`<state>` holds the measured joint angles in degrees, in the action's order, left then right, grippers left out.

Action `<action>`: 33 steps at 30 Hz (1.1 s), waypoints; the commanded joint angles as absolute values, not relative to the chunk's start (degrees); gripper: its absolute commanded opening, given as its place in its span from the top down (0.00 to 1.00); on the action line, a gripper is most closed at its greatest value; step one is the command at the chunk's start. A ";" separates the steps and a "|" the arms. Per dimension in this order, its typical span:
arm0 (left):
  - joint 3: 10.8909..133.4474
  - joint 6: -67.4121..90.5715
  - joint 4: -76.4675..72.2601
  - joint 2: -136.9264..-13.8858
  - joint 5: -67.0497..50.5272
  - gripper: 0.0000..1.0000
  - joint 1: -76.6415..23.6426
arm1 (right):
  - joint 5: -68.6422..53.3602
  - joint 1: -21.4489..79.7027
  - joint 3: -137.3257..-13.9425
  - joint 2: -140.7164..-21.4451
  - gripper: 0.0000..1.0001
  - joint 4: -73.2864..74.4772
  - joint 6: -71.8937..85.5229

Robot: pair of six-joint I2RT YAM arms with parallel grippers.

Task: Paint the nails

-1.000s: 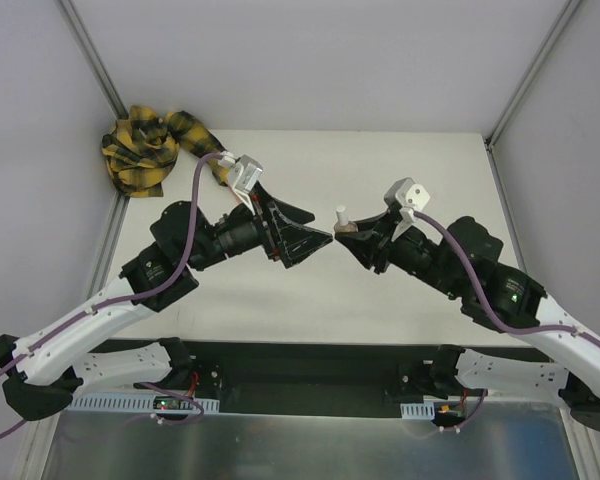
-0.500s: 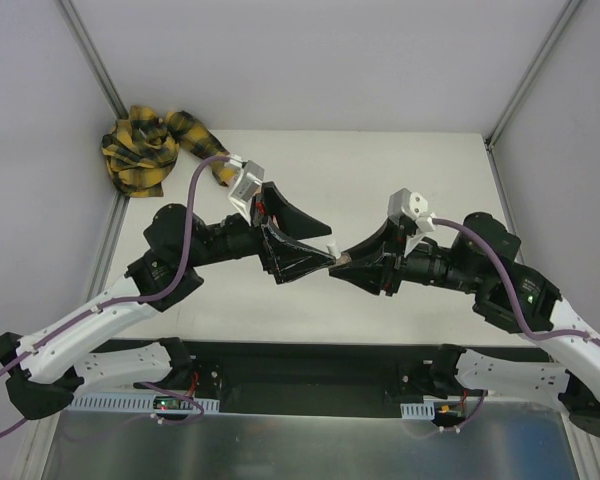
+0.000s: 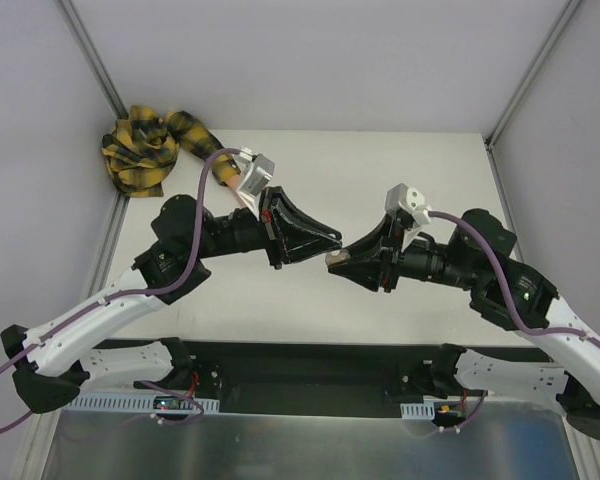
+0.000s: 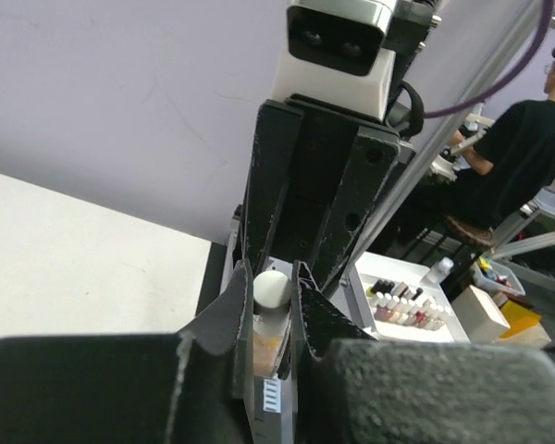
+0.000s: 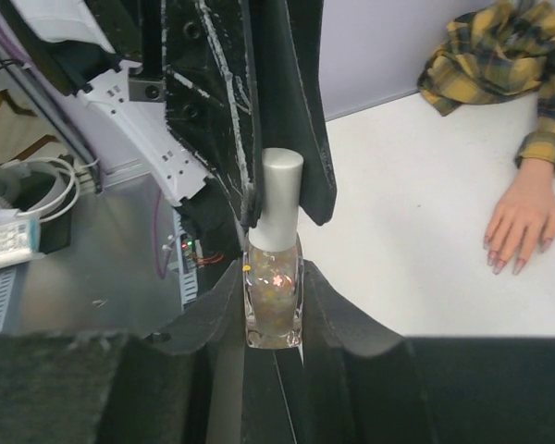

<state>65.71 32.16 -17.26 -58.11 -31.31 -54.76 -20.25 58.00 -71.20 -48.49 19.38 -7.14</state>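
Note:
My right gripper (image 5: 274,279) is shut on the glass body of a small glittery nail-polish bottle (image 5: 274,298), held in the air over mid-table. The bottle's white cap (image 5: 280,196) points at my left gripper (image 4: 271,280), which is shut on that cap (image 4: 271,289). From above, both grippers meet tip to tip around the bottle (image 3: 333,261). The mannequin hand (image 5: 520,220) lies flat on the table at the back left, its pinkish nails (image 5: 499,265) showing, with the yellow-and-black plaid sleeve (image 3: 145,148) bunched in the corner. From above, the hand itself is hidden behind my left wrist.
Purple walls and slanted metal frame posts (image 3: 92,55) close in the white table (image 3: 420,165). Beyond the table's edge, a white tray (image 4: 409,302) holds several polish bottles, and a seated person (image 4: 523,153) is in the background.
The two grippers have come together. The right gripper tipped the bottle towards the left one, which closed from open onto the cap.

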 commanded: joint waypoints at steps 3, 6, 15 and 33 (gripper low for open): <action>72.07 27.86 -10.29 -60.73 -17.98 1.00 -55.63 | 5.12 59.92 -76.71 -50.79 1.00 20.90 -10.98; 76.01 26.11 -4.94 -64.41 -9.52 1.00 -57.30 | 34.39 68.25 -79.71 -56.15 1.00 22.68 -17.39; 81.03 28.91 -2.55 -70.57 3.52 1.00 -58.27 | 32.99 69.00 -75.51 -54.59 1.00 12.22 -25.31; 74.28 30.67 -5.89 -61.18 -14.07 0.12 -58.27 | 1.68 64.77 -68.29 -43.33 1.00 14.67 -17.93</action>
<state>76.88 30.68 -2.72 -67.33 -11.09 -57.82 8.93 65.10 -68.42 -45.69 16.03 -21.08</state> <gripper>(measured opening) 0.812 0.269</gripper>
